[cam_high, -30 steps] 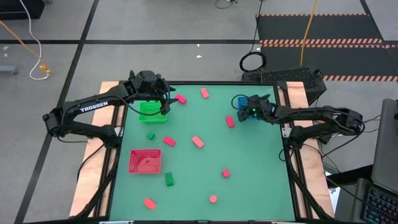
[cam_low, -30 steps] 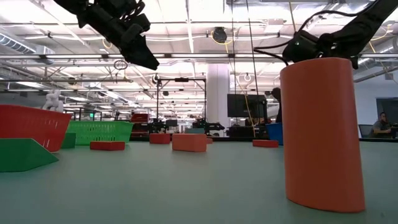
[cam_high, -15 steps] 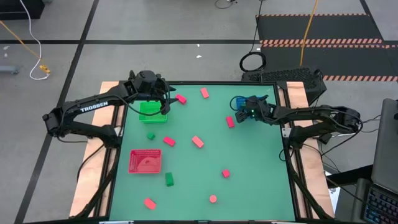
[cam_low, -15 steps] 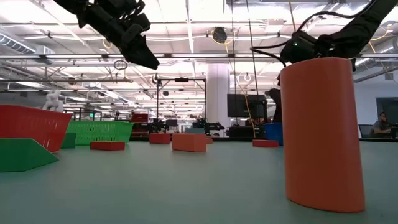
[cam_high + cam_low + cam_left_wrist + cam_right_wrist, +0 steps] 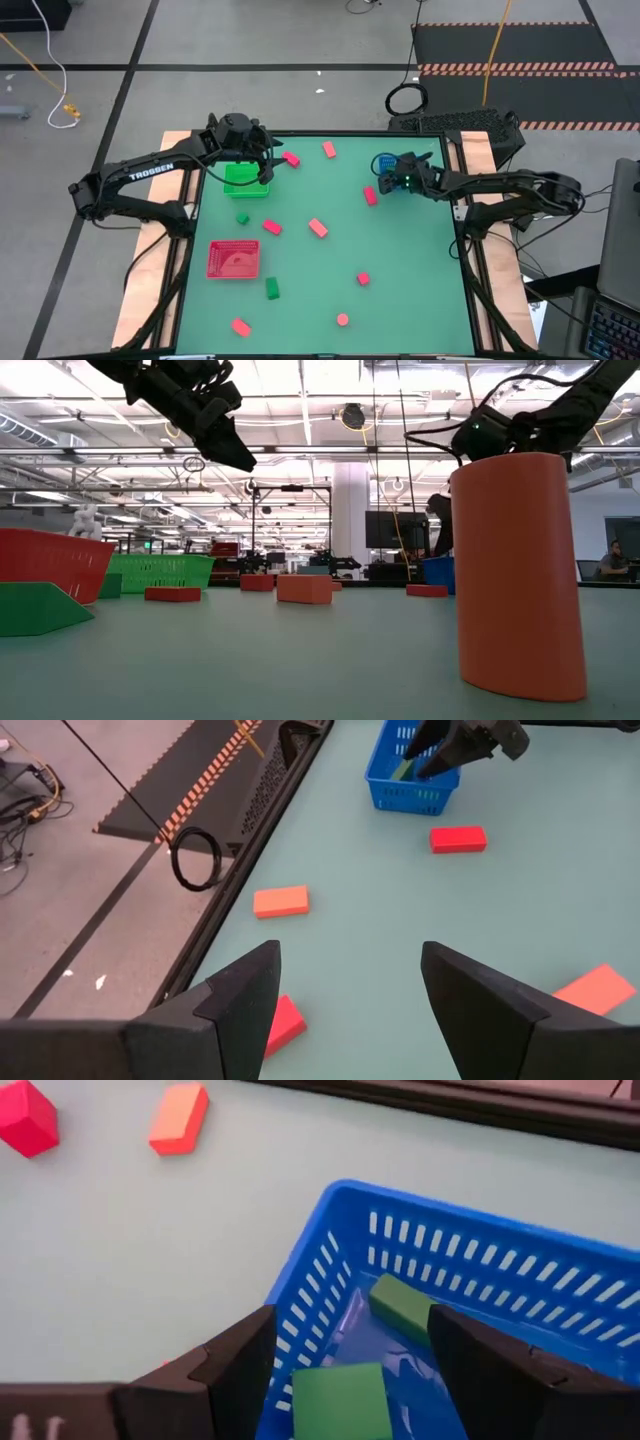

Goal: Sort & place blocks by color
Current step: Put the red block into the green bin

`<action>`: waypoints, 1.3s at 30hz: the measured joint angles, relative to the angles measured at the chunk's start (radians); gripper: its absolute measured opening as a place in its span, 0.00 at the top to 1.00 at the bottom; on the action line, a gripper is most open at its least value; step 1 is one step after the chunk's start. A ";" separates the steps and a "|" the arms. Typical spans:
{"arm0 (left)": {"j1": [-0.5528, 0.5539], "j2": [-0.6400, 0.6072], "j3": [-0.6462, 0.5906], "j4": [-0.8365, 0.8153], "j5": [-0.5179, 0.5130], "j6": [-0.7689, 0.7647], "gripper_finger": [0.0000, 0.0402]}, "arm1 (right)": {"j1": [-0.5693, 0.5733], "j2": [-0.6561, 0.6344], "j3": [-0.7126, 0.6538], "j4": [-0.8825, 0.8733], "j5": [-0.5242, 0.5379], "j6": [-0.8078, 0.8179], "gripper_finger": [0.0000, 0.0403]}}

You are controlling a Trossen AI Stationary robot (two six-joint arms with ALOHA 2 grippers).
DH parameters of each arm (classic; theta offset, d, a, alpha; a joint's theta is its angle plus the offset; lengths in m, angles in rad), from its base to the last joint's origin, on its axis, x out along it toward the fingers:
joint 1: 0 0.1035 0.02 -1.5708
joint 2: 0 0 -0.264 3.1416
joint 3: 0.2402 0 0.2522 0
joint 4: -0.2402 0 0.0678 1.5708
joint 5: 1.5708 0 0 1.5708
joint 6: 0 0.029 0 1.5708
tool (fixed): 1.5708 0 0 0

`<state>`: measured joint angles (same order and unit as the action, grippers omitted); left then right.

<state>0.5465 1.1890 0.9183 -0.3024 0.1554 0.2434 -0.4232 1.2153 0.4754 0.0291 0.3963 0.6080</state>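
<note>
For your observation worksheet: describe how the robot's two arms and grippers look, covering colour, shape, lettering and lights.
Both arms are black, jointed and slender. The left arm carries white TROSSEN lettering along one link. The left gripper has two dark, broad, angular fingers tapering to blunt tips. The right gripper has matching dark fingers, and a small green light glows on its wrist.

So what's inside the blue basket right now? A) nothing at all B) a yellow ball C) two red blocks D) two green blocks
D. The right wrist view looks down into the blue basket and shows two green blocks inside: one green block close to the camera and another green block behind it, with the open right gripper hanging just above.
</note>
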 joint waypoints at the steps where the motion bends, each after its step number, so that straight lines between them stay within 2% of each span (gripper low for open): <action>1: 0.000 0.000 0.000 0.000 0.000 0.002 0.39 | 0.000 -0.007 0.008 -0.002 0.000 -0.009 0.37; 8: 0.000 0.000 0.000 0.000 -0.002 0.002 0.39 | 0.050 -0.038 0.080 -0.014 -0.003 -0.053 0.37; 15: 0.000 0.000 0.000 0.000 -0.079 -0.020 0.39 | 0.155 0.017 0.224 -0.004 0.043 -0.177 0.37; 19: 0.000 0.000 0.000 0.001 -0.093 -0.021 0.39 | 0.198 0.124 0.327 0.021 0.077 -0.289 0.37; 24: 0.000 0.000 0.000 0.020 -0.130 -0.034 0.39 | 0.206 0.335 0.459 0.129 0.059 -0.459 0.37; 31: 0.005 0.000 0.000 -0.001 -0.130 -0.033 0.39 | 0.150 0.601 0.639 0.232 -0.092 -0.609 0.37; 39: 0.035 0.000 0.000 -0.038 -0.133 0.019 0.39 | 0.076 0.781 0.780 0.260 -0.248 -0.631 0.37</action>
<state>0.5820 1.1892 0.9184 -0.3406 0.0222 0.2628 -0.3469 1.9959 1.2552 0.2886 0.1488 -0.0230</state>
